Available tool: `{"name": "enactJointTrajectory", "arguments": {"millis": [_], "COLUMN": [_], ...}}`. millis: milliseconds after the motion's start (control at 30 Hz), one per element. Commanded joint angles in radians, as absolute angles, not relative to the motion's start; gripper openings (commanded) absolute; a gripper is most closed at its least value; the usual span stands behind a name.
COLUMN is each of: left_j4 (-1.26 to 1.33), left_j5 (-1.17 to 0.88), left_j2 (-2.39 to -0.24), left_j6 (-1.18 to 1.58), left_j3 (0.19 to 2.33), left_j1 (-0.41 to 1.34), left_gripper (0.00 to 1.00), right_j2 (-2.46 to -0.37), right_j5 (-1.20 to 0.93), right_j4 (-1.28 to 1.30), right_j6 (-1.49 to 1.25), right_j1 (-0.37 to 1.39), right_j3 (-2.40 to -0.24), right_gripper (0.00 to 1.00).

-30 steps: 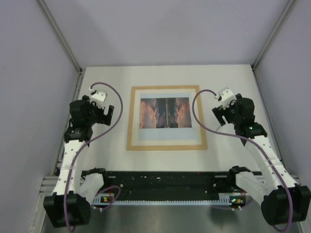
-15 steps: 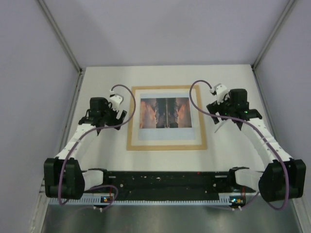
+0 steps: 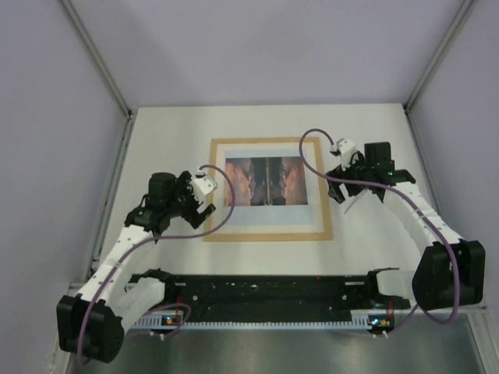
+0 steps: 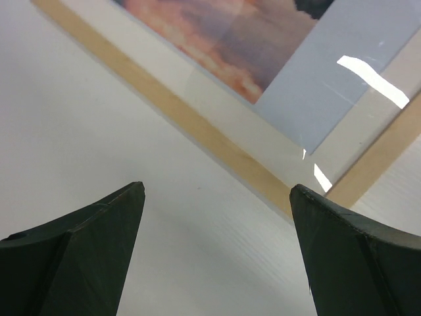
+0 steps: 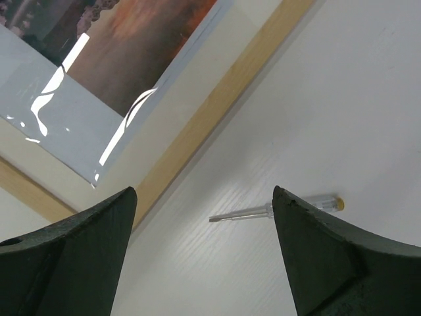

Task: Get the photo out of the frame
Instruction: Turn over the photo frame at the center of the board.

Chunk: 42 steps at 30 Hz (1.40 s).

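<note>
The frame [image 3: 267,234], light wood with a thin tan border, lies flat in the middle of the white table. The photo [image 3: 267,213], a pale bluish sheet with an orange-brown landscape print, lies inside it under the pane. My left gripper [image 3: 203,206] is open and empty, low over the table just left of the frame's left border [image 4: 197,125]. The photo [image 4: 342,72] shows beyond that border. My right gripper [image 3: 338,187] is open and empty just right of the frame's right border [image 5: 223,105]. The photo [image 5: 46,92] shows at the upper left of the right wrist view.
A small screwdriver [image 3: 352,204] with a clear handle lies on the table right of the frame. In the right wrist view the screwdriver [image 5: 276,209] lies between my fingers. Grey walls enclose the table on three sides. The black arm rail [image 3: 265,292] runs along the near edge.
Both arms have reached down and inward. The left gripper moved right to the frame's left border. The right gripper moved left and down towards the right border.
</note>
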<state>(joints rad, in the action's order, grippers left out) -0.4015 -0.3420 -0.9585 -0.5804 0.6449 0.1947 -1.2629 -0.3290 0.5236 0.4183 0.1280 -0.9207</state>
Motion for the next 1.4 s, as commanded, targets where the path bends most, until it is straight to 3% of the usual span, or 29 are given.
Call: {"name": "enactJointTrajectory", "arguments": {"millis": [0, 333, 667, 1000, 1200, 1367], "left_j4": [-0.463, -0.423, -0.440, -0.420, -0.411, -0.407], "left_j5": [-0.413, -0.198, -0.180, -0.164, -0.150, -0.166], "left_j2": [-0.914, -1.139, -1.313, -1.393, -1.450, -1.463], "left_j6": [-0.750, -0.815, -0.793, -0.747, -0.741, -0.724], "left_j3": [0.649, 0.675, 0.753, 0.755, 0.769, 0.759], "left_j1": [0.294, 0.601, 0.715, 0.776, 0.778, 0.778], "left_gripper": [0.98, 0.98, 0.78, 0.73, 0.56, 0.48], "right_j2": [-1.229, -1.114, -1.065, -1.008, -0.976, -0.971], "right_j5": [-0.426, -0.382, -0.357, -0.379, -0.400, -0.405], "right_j4": [0.523, 0.459, 0.413, 0.408, 0.408, 0.408], "right_j6": [0.497, 0.531, 0.535, 0.538, 0.534, 0.532], "right_j1": [0.135, 0.138, 0.135, 0.137, 0.137, 0.138], "right_j3": [-0.887, -0.818, -0.787, -0.781, -0.782, -0.782], "right_gripper": [0.84, 0.83, 0.83, 0.84, 0.84, 0.84]}}
